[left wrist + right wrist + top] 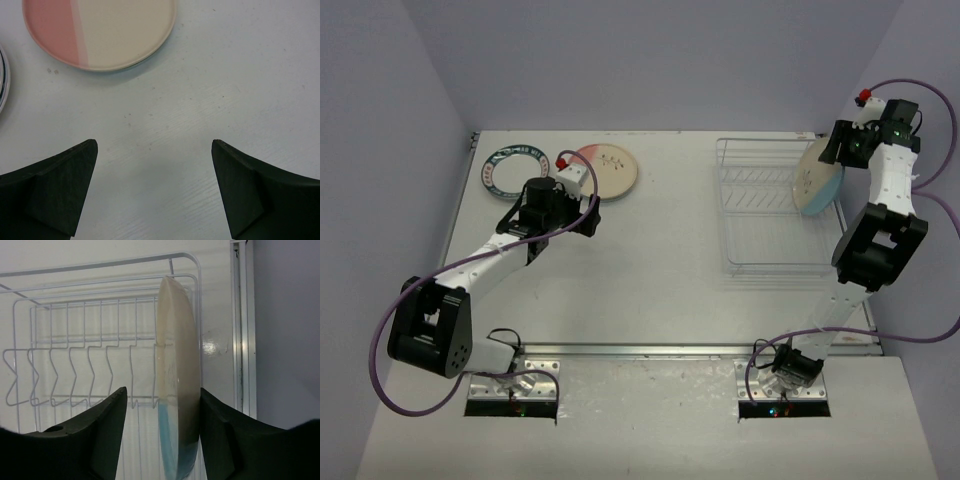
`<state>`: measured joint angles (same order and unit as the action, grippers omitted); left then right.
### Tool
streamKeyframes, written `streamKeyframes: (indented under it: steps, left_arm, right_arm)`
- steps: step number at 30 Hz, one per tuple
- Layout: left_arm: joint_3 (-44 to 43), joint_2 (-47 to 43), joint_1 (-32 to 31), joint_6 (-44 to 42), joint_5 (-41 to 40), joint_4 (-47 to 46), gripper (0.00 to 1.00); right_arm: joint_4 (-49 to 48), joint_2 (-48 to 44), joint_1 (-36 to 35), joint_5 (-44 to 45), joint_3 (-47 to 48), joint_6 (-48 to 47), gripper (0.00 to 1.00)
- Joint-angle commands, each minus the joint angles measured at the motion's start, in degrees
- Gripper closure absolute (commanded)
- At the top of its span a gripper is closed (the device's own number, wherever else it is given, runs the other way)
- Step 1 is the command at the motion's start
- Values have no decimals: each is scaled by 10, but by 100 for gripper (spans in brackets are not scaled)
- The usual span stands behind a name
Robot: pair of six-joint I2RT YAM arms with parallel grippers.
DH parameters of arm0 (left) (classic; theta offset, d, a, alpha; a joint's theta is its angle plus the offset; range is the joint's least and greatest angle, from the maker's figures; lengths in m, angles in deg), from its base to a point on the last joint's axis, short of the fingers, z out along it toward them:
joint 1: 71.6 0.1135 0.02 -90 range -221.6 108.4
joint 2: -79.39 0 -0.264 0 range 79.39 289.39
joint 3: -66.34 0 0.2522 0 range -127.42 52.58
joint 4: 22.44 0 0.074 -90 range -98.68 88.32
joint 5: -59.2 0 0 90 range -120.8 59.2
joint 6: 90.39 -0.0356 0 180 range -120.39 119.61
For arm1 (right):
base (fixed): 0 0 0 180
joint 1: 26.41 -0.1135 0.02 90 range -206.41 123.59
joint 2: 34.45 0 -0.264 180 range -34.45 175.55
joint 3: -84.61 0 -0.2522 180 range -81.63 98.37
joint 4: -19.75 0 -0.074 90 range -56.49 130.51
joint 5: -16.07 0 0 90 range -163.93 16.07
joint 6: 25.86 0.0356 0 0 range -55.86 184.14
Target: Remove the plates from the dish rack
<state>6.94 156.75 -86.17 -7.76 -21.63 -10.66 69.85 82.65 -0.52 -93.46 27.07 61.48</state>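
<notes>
The wire dish rack (770, 215) stands at the back right. One cream and light blue plate (817, 178) stands on edge at its right end. My right gripper (828, 158) is open and straddles that plate's top edge. In the right wrist view the plate (177, 355) sits between the fingers of the gripper (162, 390), against the right one, with a gap on the left. The rack's other slots (75, 330) are empty. My left gripper (582, 212) is open and empty above the table, near a pinkish and cream plate (610, 170), which also shows in the left wrist view (100, 30).
A white plate with a green rim lies flat at the back left, its edge in the left wrist view (2, 75). Purple walls close in the table on three sides. A metal strip (240, 315) runs along the table's right edge.
</notes>
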Motion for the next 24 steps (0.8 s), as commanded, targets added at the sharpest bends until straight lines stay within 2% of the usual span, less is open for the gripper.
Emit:
streamKeyframes:
  steps: [1, 14, 22, 24]
  left_arm:
    - [-32, 11, -4, 11, 4, -27, 5]
    - [-66, 57, -4, 35, 13, -32, 6]
    - [-74, 75, -4, 47, -2, -37, 5]
    - [-73, 76, -4, 51, -2, -38, 4]
  right_arm:
    - [-3, 13, -9, -33, 15, -5, 47]
    - [15, -1, -26, 79, -4, -70, 80]
    - [32, -32, -26, 38, 0, -34, 98]
    - [33, -41, -26, 16, 7, -22, 100]
